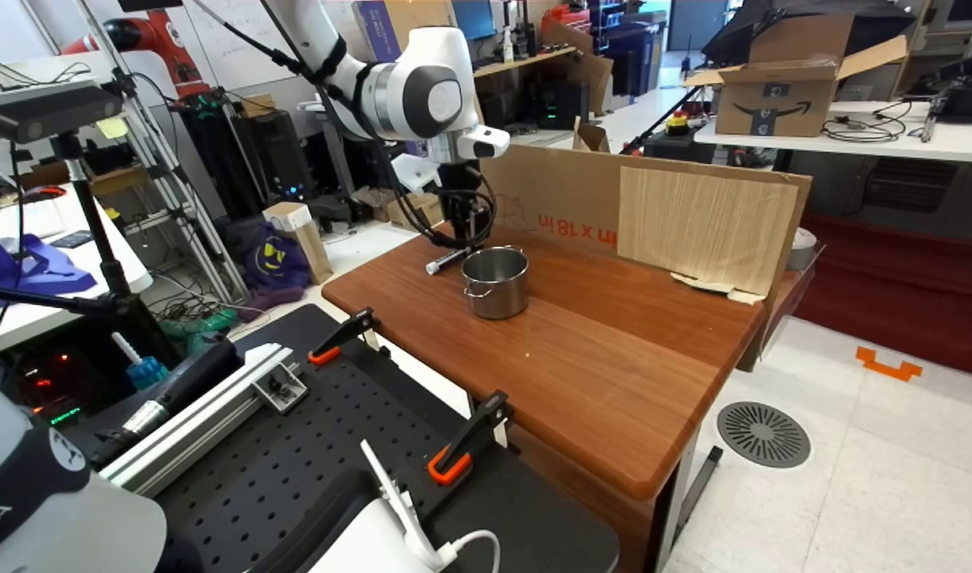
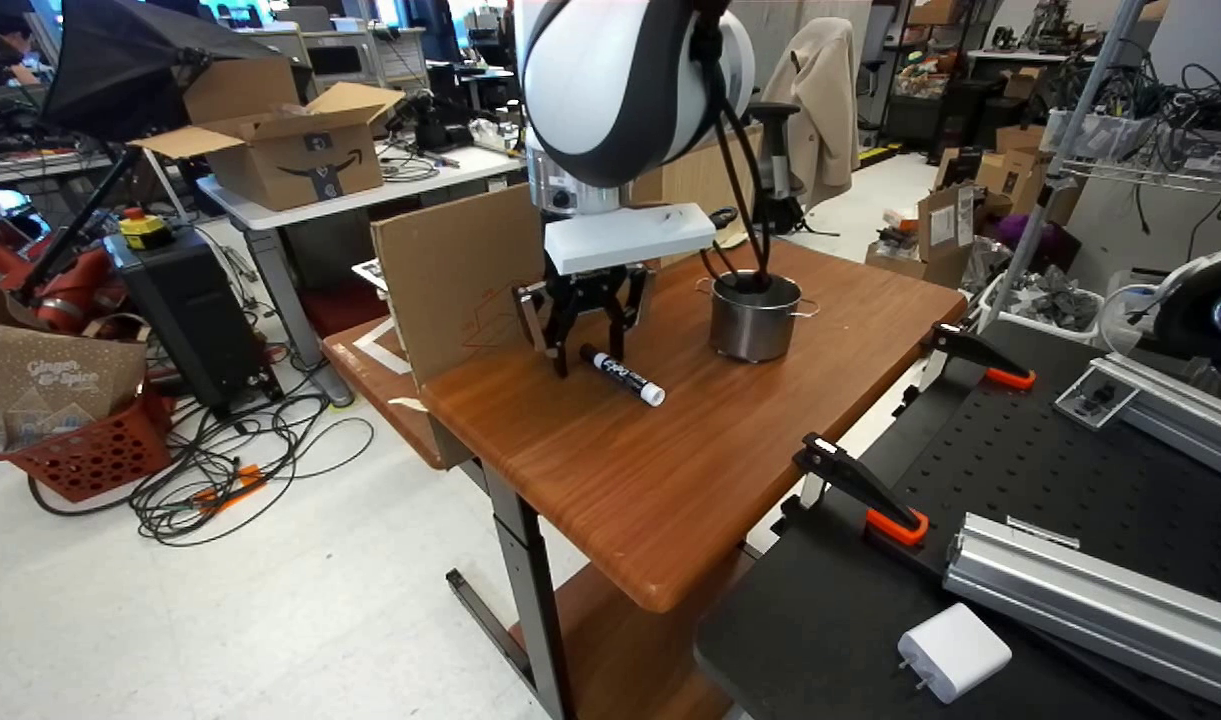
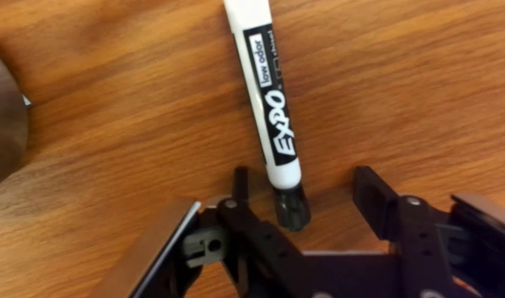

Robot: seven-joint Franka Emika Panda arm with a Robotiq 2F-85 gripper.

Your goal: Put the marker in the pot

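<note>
The marker (image 2: 625, 377) is white with a black label and a black end. It lies on the wooden table in both exterior views (image 1: 447, 261) and in the wrist view (image 3: 269, 99). My gripper (image 2: 588, 362) is open and low over the table, its fingers on either side of the marker's black end. In the wrist view the gripper (image 3: 300, 176) has a gap between each finger and the marker; the left finger is nearer. The silver pot (image 1: 497, 293) stands upright beside the gripper in both exterior views (image 2: 752, 328). Only its side shows in the wrist view (image 3: 4, 120).
A cardboard panel (image 1: 553, 187) stands along the table's far edge, close behind the gripper. The wooden table (image 1: 597, 382) has its front edge by black clamps (image 1: 474, 438) with orange ends. Cables hang from the arm close to the pot.
</note>
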